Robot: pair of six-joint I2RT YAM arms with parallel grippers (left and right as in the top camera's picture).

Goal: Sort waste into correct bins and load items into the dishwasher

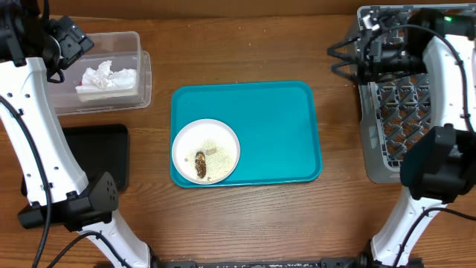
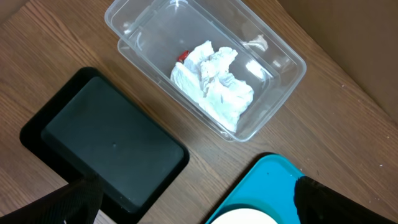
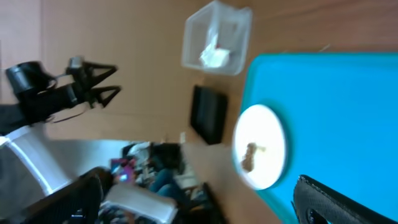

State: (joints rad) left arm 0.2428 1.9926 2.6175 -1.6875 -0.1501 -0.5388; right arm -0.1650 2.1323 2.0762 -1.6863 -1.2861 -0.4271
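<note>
A white plate (image 1: 206,151) lies on the teal tray (image 1: 275,126) and holds a brown food scrap (image 1: 201,164) and white crumbs (image 1: 213,149). The clear tub (image 1: 143,74) at the back left holds crumpled white tissues (image 1: 108,77); in the left wrist view a red wrapper (image 2: 182,56) shows beside the tissues (image 2: 214,81). The black tray (image 1: 97,152) is empty. My left gripper (image 1: 76,46) is open and empty above the tub's left end. My right gripper (image 1: 338,63) is open and empty beside the grey dish rack (image 1: 401,104). The bowl, cup and chopsticks are out of view.
The teal tray sits mid-table, with bare wood in front of it and between it and the rack. The right wrist view is blurred; it shows the plate (image 3: 261,146), the tub (image 3: 217,37) and the black tray (image 3: 208,115) from afar.
</note>
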